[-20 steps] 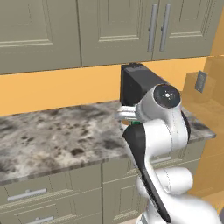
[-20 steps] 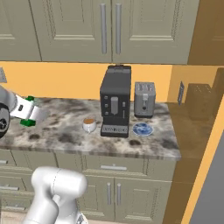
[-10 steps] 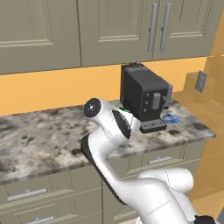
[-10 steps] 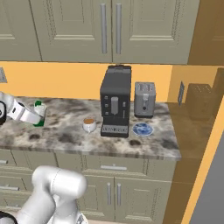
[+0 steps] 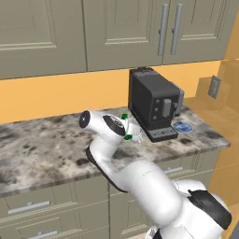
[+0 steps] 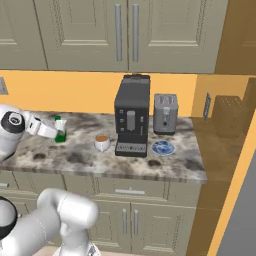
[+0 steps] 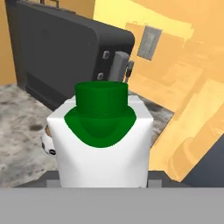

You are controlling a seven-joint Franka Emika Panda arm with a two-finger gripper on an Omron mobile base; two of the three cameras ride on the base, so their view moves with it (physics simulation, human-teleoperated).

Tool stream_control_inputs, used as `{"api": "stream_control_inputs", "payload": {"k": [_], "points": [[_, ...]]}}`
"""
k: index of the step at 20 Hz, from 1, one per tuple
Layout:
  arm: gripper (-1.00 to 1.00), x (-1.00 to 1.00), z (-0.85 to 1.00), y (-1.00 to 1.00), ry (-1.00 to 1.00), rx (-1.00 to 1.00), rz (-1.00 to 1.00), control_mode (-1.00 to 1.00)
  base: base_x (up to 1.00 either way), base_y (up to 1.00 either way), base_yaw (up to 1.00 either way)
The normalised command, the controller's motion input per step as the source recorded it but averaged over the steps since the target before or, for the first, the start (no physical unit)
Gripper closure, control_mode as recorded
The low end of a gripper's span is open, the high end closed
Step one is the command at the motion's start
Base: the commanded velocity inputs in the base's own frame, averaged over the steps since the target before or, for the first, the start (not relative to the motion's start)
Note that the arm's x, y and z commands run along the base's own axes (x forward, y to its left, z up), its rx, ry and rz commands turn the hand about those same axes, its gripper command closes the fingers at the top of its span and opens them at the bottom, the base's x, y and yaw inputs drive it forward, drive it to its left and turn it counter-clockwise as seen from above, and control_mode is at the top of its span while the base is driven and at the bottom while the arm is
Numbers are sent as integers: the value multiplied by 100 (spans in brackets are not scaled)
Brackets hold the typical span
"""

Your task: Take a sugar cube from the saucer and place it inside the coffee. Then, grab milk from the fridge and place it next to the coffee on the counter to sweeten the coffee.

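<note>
- Since the earlier frame, our gripper [image 6: 54,131] has carried the milk [image 7: 101,139] rightward over the counter [image 6: 75,157], nearer the coffee [image 6: 102,143].
- We see its jaws closed on the carton's sides, cap upright.
- Beyond, the saucer [image 6: 162,147] lies beside the coffee machine [image 6: 132,115], toward the counter's right end.

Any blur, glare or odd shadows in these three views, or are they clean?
Left base view: sharp and evenly lit, no glare on the counter. Right base view: soft shadows beneath the coffee machine and toaster. Hand view: the milk sits so near the lens that it looks oversized; background coarse, not blurred.
</note>
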Motion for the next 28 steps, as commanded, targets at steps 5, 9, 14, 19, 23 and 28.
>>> {"api": "stream_control_inputs", "payload": {"k": [5, 9, 14, 19, 23, 28], "points": [[100, 33, -53, -26, 1, -2, 0, -100, 0, 0, 0], [100, 37, -39, -19, 0, 0, 0, -100, 0, 0, 0], [100, 42, -30, -8, 0, 0, 0, -100, 0, 0, 0], [100, 28, -41, -1, -6, -1, 0, -100, 0, 0, 0], [100, 23, -27, 0, -12, -2, 0, -100, 0, 0, 0], [100, 19, -17, 0, -8, 0, 0, -100, 0, 0, 0]]}}
